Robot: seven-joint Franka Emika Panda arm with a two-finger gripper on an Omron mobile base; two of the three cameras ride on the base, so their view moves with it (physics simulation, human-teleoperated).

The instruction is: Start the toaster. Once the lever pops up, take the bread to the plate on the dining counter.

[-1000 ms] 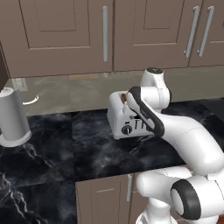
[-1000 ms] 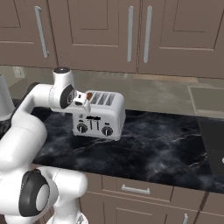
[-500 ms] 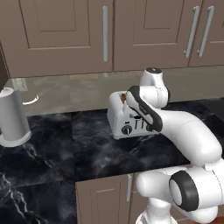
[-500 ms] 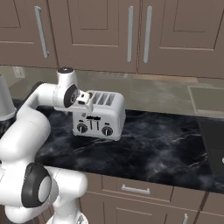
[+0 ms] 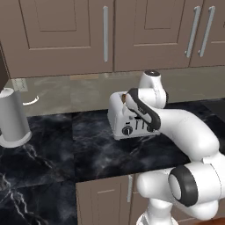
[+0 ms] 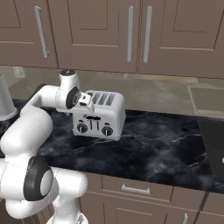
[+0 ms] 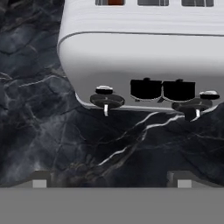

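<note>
Since the earlier frames the arm has shifted only slightly: the hand has edged a little closer along the top front of the toaster [image 6: 98, 114], while toaster, canister and counter stand as they did.

The gripper [image 6: 86, 101] sits at the toaster's upper front edge, on its left end as seen from the right base view, above the left knob [image 6: 82, 128]. Its jaws are spread wide and nothing is between them. In the hand view the fingertips [image 7: 40, 180] show at the bottom edge, well apart, with bare counter between them.

The toaster [image 5: 125, 117] stands upright on the black marble counter [image 5: 57, 149], below the brown wall cabinets [image 5: 66, 35]. Its front carries two black round knobs and two black sliders [image 7: 162, 89] side by side between them. In the hand view both sliders sit high on the front face, just above the knobs.

A brown-orange patch, apparently the bread [image 7: 115, 2], shows in the leftmost slot at the top edge of the hand view. In the left base view a brown spot [image 5: 125, 96] shows at the toaster's top beside the arm.

A tall grey canister [image 5: 13, 117] stands on the counter well apart from the toaster, toward the left.
</note>
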